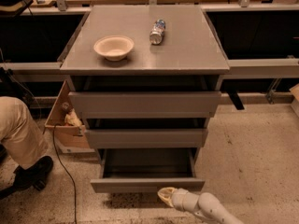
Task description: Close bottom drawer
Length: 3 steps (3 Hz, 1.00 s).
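Observation:
The bottom drawer (147,185) is the lowest of three grey drawers and stands pulled out, its shallow grey box interior (148,163) showing. The middle drawer (146,137) and the top drawer (145,104) above it also stick out a little. My gripper (164,195) is low on the floor side, just below and in front of the bottom drawer's front panel, right of its middle. The white arm (205,208) reaches in from the lower right.
A beige bowl (113,47) and a lying can (157,31) rest on the grey cabinet top (187,45). A person's leg and black shoe (23,148) are at the left. A cardboard box (65,120) and a black cable (65,171) lie left of the cabinet.

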Each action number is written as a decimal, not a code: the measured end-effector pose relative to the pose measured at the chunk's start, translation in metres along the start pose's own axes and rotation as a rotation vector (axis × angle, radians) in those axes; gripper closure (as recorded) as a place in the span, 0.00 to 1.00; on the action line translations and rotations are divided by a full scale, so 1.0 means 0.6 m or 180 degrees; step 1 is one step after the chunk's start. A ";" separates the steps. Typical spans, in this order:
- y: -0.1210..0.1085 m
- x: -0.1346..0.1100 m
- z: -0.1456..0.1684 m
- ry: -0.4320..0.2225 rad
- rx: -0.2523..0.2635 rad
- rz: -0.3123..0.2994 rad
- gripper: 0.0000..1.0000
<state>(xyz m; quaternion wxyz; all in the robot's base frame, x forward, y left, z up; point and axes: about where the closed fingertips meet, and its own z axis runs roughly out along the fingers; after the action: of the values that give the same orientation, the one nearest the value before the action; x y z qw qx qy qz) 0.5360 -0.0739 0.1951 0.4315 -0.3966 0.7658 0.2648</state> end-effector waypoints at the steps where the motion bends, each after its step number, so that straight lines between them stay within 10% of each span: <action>1: -0.022 -0.007 0.032 -0.0105 0.0089 -0.0026 1.00; 3: -0.049 -0.042 0.093 -0.0307 0.0139 -0.0116 1.00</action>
<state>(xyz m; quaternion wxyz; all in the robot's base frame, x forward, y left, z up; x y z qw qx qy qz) 0.5936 -0.0384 0.1877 0.4811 -0.3877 0.7424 0.2590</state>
